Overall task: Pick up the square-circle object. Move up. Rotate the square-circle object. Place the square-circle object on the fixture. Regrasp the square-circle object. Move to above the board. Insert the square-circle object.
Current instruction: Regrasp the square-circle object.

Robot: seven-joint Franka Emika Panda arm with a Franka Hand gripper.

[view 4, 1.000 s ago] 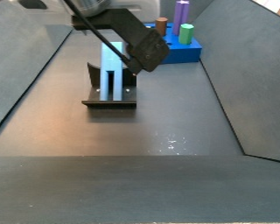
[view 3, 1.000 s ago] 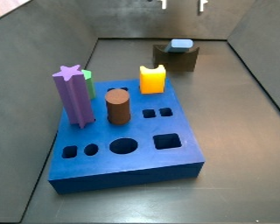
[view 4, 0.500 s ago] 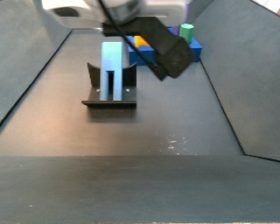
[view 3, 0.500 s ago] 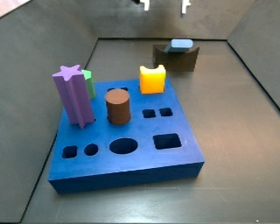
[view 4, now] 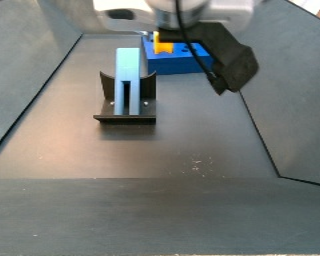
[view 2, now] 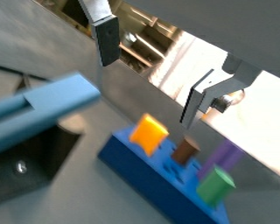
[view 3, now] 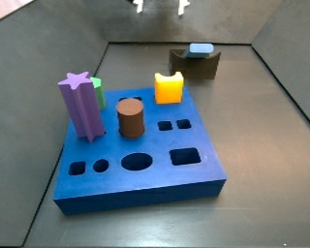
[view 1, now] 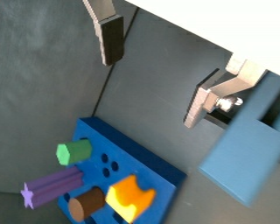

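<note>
The square-circle object [view 4: 129, 78], a pale grey-blue two-bar peg, leans at a slant in the dark fixture [view 4: 124, 117] at the far end of the floor. It also shows from above in a side view [view 3: 201, 48] on the fixture [view 3: 194, 66]. My gripper [view 3: 161, 6] is high at the picture's top, left of the fixture and apart from the peg. In both wrist views the gripper [view 1: 154, 70] [view 2: 152, 70] is open with nothing between the fingers. The peg [view 1: 248, 149] [view 2: 38, 101] lies off to one side. The blue board [view 3: 170, 184] lies nearer.
On the board stand a purple star-topped post [view 3: 80, 102], a brown cylinder [view 3: 131, 118], an orange-yellow notched block [view 3: 169, 87] and a green piece [view 3: 100, 90]. Grey walls enclose the floor. The arm's wrist body [view 4: 190, 15] hangs beside the peg.
My open gripper has moved sideways away from above the fixture, toward the board side. The square-circle object stays leaning in the fixture.
</note>
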